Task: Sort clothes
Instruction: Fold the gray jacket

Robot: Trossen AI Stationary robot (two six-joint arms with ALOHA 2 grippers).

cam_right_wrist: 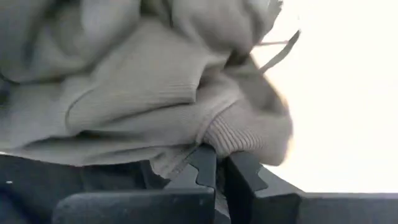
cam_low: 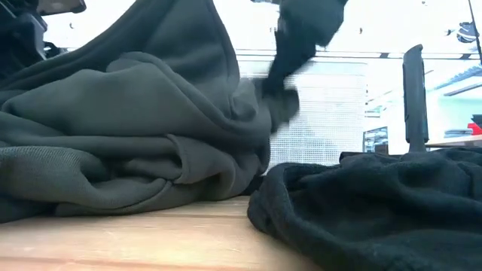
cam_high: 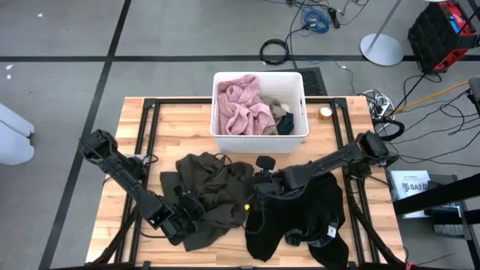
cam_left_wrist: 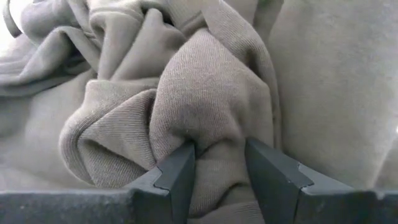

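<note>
Now grips the olive-green garment (cam_high: 210,180) at one spot. Straddles a thick fold of it with the left end effector (cam_high: 178,217), jaws still part open on both sides of the fold, near the front edge of the worktop (cam_high: 180,127), left of the middle. Clamps the ribbed hem tight in the right end effector (cam_high: 259,189), jaws closed on it, about halfway along the worktop, just where the green cloth meets the black garment (cam_high: 300,217).

Lies crumpled between the two end effectors, long way running from the front left up toward the middle. Sits nearer the left arm for most of its bulk. Spreads the black garment over the front right part, touching the green one.

Probably needs a lift up and a carry toward the back edge, where the white bin (cam_high: 259,74) stands with the pink garment (cam_high: 240,105) inside. Leaves bare wood on the left and right sides for room.
</note>
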